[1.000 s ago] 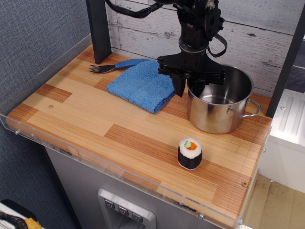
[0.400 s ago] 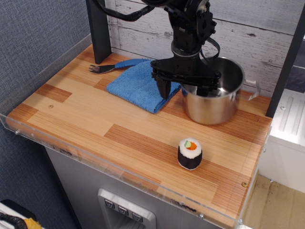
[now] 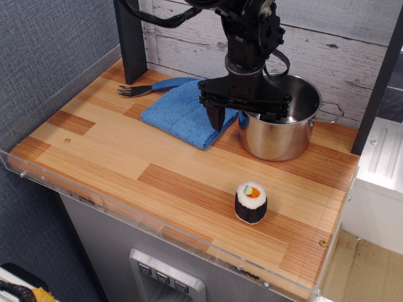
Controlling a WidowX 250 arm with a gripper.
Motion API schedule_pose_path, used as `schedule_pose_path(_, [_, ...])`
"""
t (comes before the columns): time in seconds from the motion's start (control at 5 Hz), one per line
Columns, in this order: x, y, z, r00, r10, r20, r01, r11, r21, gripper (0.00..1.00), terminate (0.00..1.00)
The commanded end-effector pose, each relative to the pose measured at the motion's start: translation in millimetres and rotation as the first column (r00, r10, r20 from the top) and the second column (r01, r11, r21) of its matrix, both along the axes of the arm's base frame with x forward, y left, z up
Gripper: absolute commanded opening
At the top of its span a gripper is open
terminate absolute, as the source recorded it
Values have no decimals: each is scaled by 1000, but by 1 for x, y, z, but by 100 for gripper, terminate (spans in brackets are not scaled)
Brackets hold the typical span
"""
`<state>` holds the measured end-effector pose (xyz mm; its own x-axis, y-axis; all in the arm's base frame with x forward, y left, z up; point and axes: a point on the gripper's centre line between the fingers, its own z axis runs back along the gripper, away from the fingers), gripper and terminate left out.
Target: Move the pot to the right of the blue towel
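Note:
The shiny steel pot [image 3: 280,135] stands upright on the wooden table at the back right, its left wall just past the right edge of the folded blue towel [image 3: 179,112]. My gripper [image 3: 245,115] straddles the pot's left rim. Its left finger [image 3: 216,116] hangs outside the pot over the towel's right edge, with a gap of towel showing between it and the pot wall. The other finger reaches down inside the pot and is partly hidden. The jaws stand wide apart and do not clamp the wall.
A blue-handled fork [image 3: 135,90] lies behind the towel at the back left. A sushi roll toy [image 3: 251,202] stands at the front right. A dark post [image 3: 130,38] rises at the back left and a plank wall [image 3: 352,38] runs behind the table.
The pot and gripper shifted left and back toward the towel. The pot was level on the table a moment ago and still rests level; the gap between left finger and pot has widened.

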<state>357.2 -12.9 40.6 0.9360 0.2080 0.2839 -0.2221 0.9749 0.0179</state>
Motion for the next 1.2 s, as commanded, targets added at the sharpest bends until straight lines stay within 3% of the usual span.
schedule_pose_path(0.0, [-7, 9, 28, 997, 19, 73, -18, 1000, -17, 100, 0])
schedule_pose_path(0.6, [-8, 34, 129, 953, 81, 292, -67, 996, -57, 100, 0])
schedule_pose_path(0.8, [-11, 43, 159, 935, 95, 341, -73, 994, -77, 100, 0])
schedule_pose_path(1.0, [-19, 47, 176, 914, 100, 394, -98, 995, -27, 100, 0])
